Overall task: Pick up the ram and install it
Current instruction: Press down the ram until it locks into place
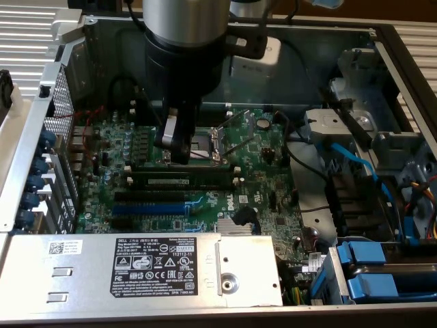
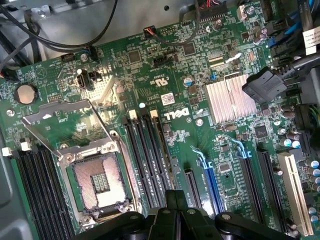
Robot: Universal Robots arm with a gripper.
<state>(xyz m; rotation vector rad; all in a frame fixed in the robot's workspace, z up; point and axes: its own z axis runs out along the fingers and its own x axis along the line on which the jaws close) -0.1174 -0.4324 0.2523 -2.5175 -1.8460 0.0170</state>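
Here the gripper [image 1: 179,152] hangs over the motherboard [image 1: 273,178] of an open computer case [image 1: 382,41], its fingers clenched together with nothing visible between them. In the exterior view its dark tip sits just above the near edge of the processor socket [image 1: 208,142], next to the bank of long black slots [image 1: 181,169] with white end clips.

The ram [image 1: 179,182] lies seated lengthwise in one of those slots, directly below the gripper tip in the exterior view: a narrow dark stick with a pale label strip along its face, running parallel to the neighbouring slots. The gripper does not hold it; whether the tip touches it cannot be determined.

Beyond the ram toward the camera, the blue slot [image 1: 151,207] runs parallel to the black ones. A silver heat sink [image 1: 240,228] stands to the exterior view's right of it. A metal power supply [image 1: 136,270] with a black label fills the near edge of the case.

In the wrist view, the gripper [image 2: 174,215] shows as closed black fingers above the motherboard [image 2: 150,65], with the processor socket [image 2: 100,182] and its raised metal frame beside it.
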